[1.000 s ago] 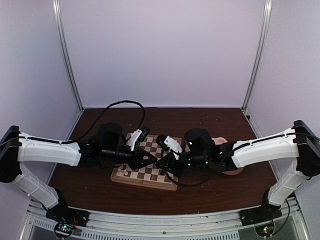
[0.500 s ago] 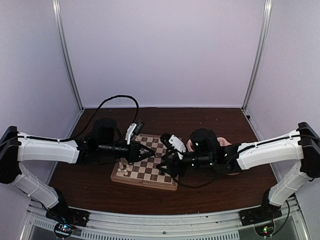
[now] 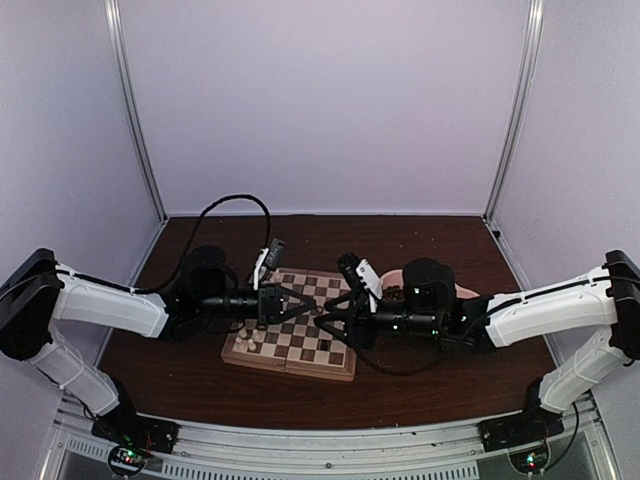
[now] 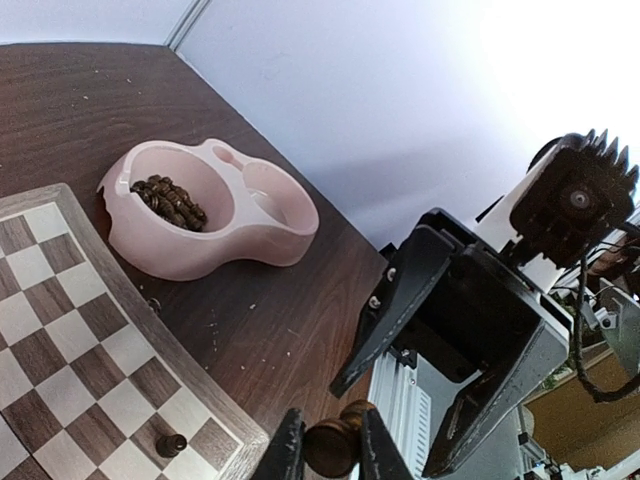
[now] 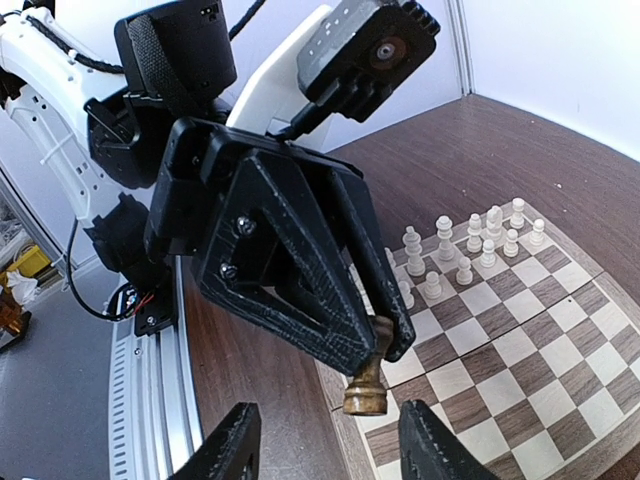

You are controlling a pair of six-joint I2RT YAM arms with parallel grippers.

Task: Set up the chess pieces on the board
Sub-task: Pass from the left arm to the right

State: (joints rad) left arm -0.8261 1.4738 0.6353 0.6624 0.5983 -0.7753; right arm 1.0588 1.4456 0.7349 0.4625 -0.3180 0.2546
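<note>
Now left claw [image 5: 388,345] pinches a dark chess piece [image 5: 365,390] roughly level, base toward the right claw; right claw [image 5: 328,447] spread.

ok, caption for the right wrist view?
Left gripper holds a dark piece by its top above the edge of the board, right gripper open facing it, cream pieces standing beyond.

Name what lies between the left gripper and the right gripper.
A dark brown chess piece, pinched by the left gripper, is just ahead of the open right gripper; the right wrist view shows it.
</note>
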